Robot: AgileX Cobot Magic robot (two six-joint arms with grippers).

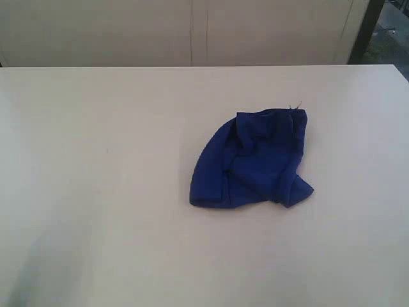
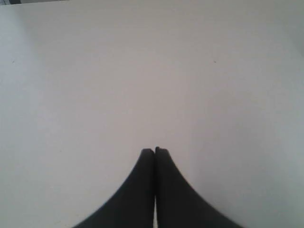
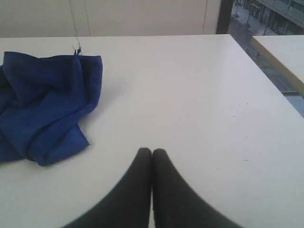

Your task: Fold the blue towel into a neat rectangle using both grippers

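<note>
The blue towel [image 1: 252,161] lies crumpled in a loose heap on the white table [image 1: 102,192], right of the middle, with stray threads at its far corner. Neither arm shows in the exterior view. In the right wrist view the blue towel [image 3: 45,104] lies off to one side of my right gripper [image 3: 152,151], which is shut with nothing in it and hangs over bare table, apart from the cloth. My left gripper [image 2: 155,150] is shut too, empty, with only bare table in front of it; the towel does not show in that view.
A pale wall with panel seams [image 1: 192,32] runs behind the table's far edge. In the right wrist view the table's side edge [image 3: 266,66] shows, with a gap and a second table [image 3: 285,52] beyond it.
</note>
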